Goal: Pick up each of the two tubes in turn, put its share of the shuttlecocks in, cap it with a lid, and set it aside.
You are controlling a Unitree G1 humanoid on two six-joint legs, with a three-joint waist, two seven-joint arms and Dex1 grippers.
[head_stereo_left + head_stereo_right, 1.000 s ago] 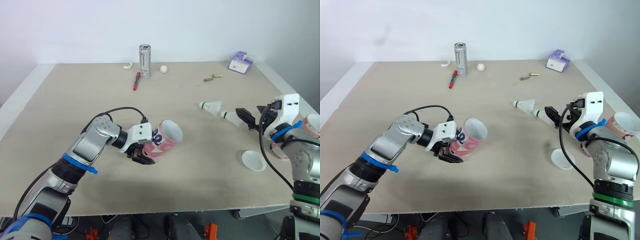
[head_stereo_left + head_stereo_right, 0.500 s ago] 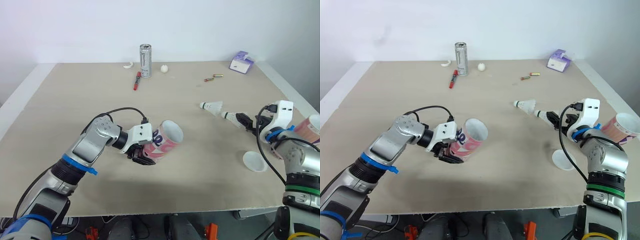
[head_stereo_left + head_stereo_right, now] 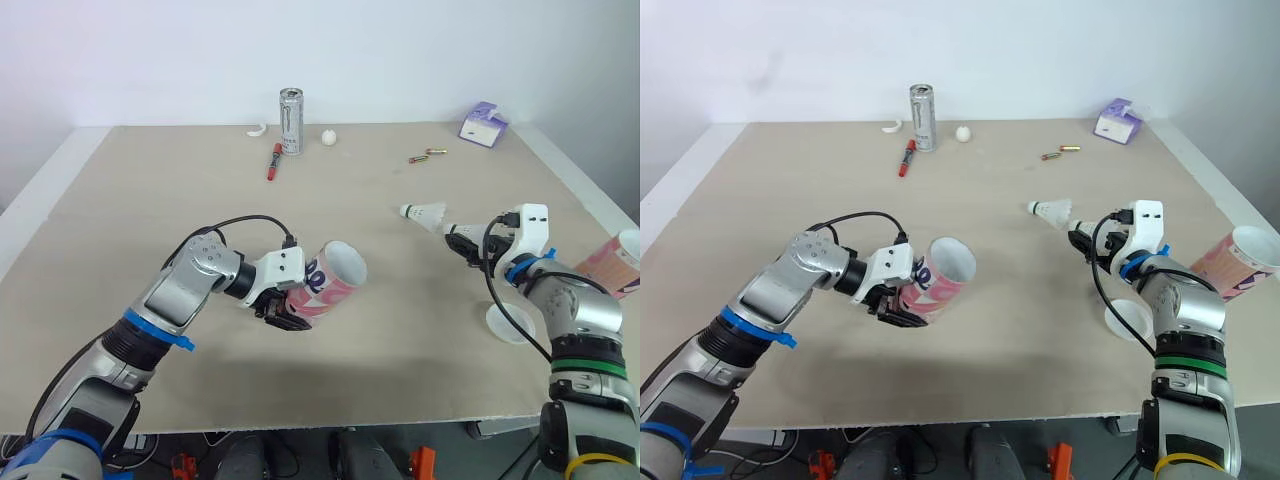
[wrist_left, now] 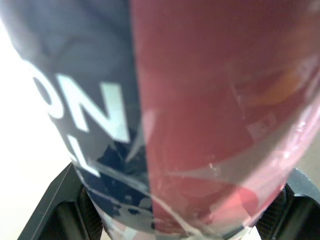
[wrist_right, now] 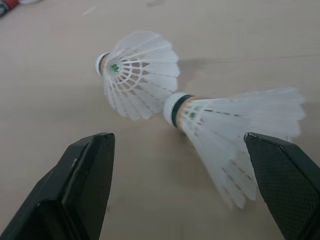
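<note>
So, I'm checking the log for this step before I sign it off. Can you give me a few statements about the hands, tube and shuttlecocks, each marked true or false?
1. The left hand is shut on a tube. True.
2. The right hand grips a shuttlecock. False: it is open, and both shuttlecocks lie on the table just ahead of its fingers.
3. The held tube is capped. False: its mouth is open, and a lid lies on the table by the right arm.
4. A can stands near the table's far edge. True.
</note>
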